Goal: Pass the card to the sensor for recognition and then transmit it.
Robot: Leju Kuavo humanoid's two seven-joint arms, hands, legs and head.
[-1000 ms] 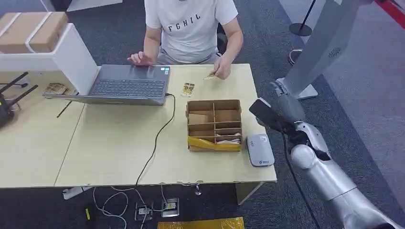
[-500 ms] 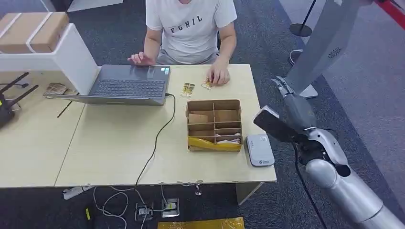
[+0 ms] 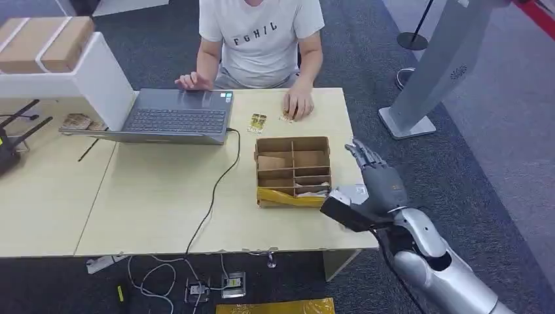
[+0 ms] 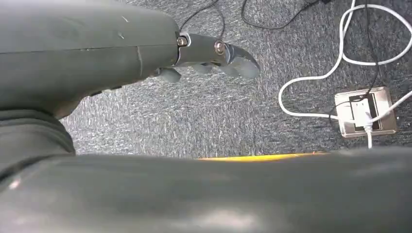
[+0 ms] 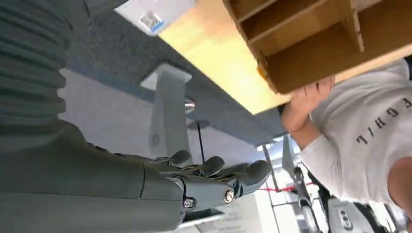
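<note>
A small patterned card (image 3: 257, 122) lies on the table beyond the divided cardboard box (image 3: 293, 170). A second card (image 3: 285, 118) sits under the fingers of a person's hand (image 3: 299, 104). My right hand (image 3: 378, 180) hovers at the table's right near corner with its fingers stretched out and nothing in it. It covers the spot where the white sensor lies. In the right wrist view the sensor (image 5: 150, 12) lies on the table edge beside the box (image 5: 311, 39), above the hand (image 5: 209, 177). My left hand (image 4: 209, 53) hangs over the carpet, holding nothing.
A person in a white T-shirt (image 3: 262, 39) sits at the far side of the table (image 3: 163, 196), one hand at an open laptop (image 3: 177, 116) whose cable runs to the near edge. A white stand (image 3: 419, 91) rises on the carpet to the right. A floor socket (image 4: 364, 111) lies below.
My right arm has swung in from the carpet on the right toward the near right corner, over the sensor. The person's hand has lowered its card onto the table.
</note>
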